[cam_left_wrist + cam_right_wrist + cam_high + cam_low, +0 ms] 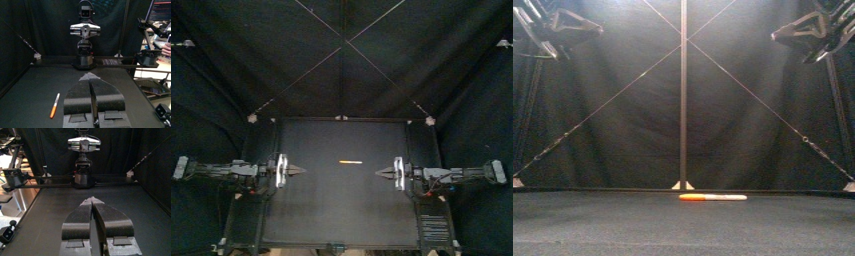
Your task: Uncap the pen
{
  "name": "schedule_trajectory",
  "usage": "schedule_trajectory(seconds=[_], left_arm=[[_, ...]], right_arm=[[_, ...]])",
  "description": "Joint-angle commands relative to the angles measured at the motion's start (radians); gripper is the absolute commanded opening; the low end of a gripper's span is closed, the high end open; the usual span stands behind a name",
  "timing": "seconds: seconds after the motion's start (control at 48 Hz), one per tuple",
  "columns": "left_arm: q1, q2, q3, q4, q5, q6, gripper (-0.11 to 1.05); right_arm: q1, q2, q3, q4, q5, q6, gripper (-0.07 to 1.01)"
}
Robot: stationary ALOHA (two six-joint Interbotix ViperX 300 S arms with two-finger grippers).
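Observation:
An orange marker pen (349, 161) with a white part lies flat near the middle of the black table, crosswise between the two arms. The front view shows the pen (712, 197) lying on the table, orange at the left and pale at the right. It also appears in the left wrist view, pen (54, 105), off to one side of the jaws. My left gripper (301, 172) hovers at the table's left side, shut and holding nothing. My right gripper (381, 172) hovers at the right side, also shut and holding nothing. Both are high above the table and well away from the pen.
In each wrist view the opposite arm shows across the table: the right arm (84, 31) and the left arm (84, 145). Nothing else lies on the table (345, 215).

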Motion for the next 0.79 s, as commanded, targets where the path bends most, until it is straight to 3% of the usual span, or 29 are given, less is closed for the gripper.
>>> schedule_trajectory(seconds=[0.021, 0.146, 0.25, 0.354, 0.458, 0.521, 0.625, 0.792], left_arm=[[-0.006, 0.011, 0.006, -0.017, 0.002, -0.0015, -0.07], [-0.005, 0.028, 0.000, -0.023, 0.009, 0.0061, -0.03], [0.009, 0.058, -0.009, -0.021, 0.009, 0.0077, 0.00], [0.041, 0.106, -0.026, -0.017, 0.012, 0.0092, 0.02], [0.086, 0.156, -0.046, -0.006, 0.029, 0.0092, 0.08], [0.115, 0.198, -0.064, 0.003, 0.049, 0.0092, 0.14], [0.147, 0.256, -0.094, 0.020, 0.074, 0.0092, 0.24], [0.176, 0.354, -0.137, 0.081, 0.094, 0.0092, 0.39]], right_arm=[[-0.003, 0.028, -0.005, 0.012, -0.003, 0.012, -0.01], [-0.041, 0.075, -0.014, 0.041, 0.008, 0.023, -0.01], [-0.112, 0.137, -0.041, 0.061, 0.041, 0.023, -0.01], [-0.178, 0.206, -0.078, 0.057, 0.097, 0.021, 0.00], [-0.235, 0.293, -0.127, 0.055, 0.164, 0.023, 0.00], [-0.253, 0.347, -0.160, 0.052, 0.204, 0.018, 0.00], [-0.275, 0.439, -0.218, 0.035, 0.273, 0.012, 0.01], [-0.295, 0.598, -0.307, -0.028, 0.387, 0.011, 0.06]])
